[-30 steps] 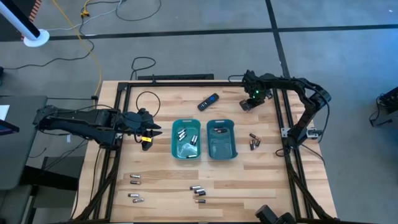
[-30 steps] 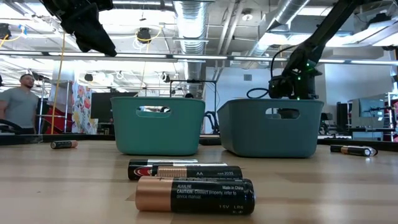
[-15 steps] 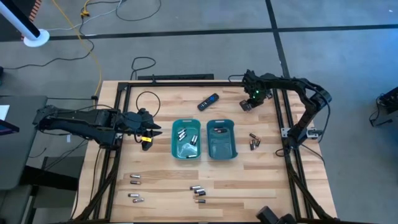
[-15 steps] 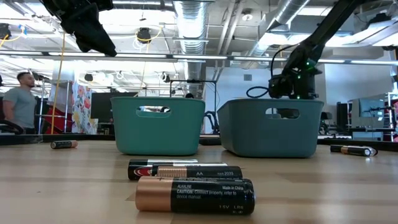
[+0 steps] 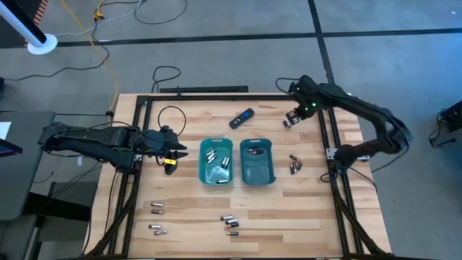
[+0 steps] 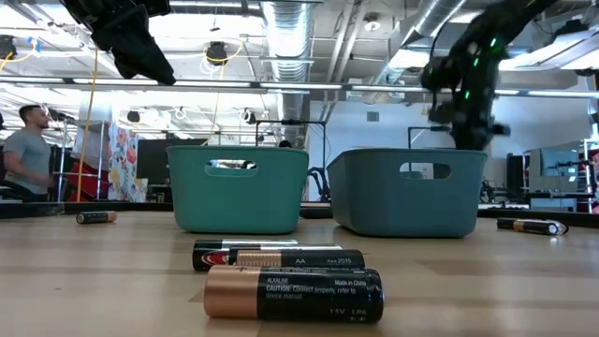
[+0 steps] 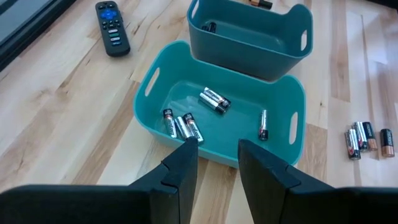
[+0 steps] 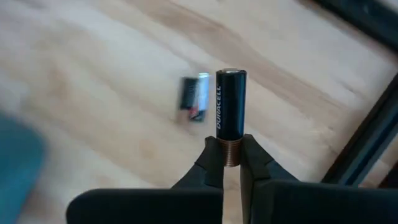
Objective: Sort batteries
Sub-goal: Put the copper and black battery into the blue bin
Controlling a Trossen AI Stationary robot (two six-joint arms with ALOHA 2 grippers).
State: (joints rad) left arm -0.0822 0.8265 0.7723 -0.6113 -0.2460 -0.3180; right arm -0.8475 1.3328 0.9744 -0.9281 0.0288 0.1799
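My right gripper [image 8: 231, 163] is shut on a dark battery [image 8: 231, 99] with a coppery end, above the table's far right part [image 5: 291, 119]. A silvery battery [image 8: 194, 98] lies flat on the wood below it. My left gripper [image 7: 214, 155] stands open with nothing between its fingers, above the wood to the left of the light teal tray [image 5: 216, 161], which holds several batteries [image 7: 214, 99]. The darker teal tray [image 5: 257, 161] stands beside it to the right. More batteries lie loose near the front edge [image 5: 229, 220] and at the right [image 5: 294, 165]. My right gripper pinches the battery's coppery end [image 8: 231, 151] between its two fingertips. The battery runs on in line with the fingers and sticks out past them toward the table. It is lifted clear of the wood.
A black remote [image 5: 242, 117] lies behind the trays. Two small groups of batteries [image 5: 157, 208] lie at the front left. A black frame rail [image 8: 367, 143] runs close to my right gripper. A person shows in the room beyond the table [image 6: 28, 154].
My right gripper has gone up, and its arm has swung out to the right.
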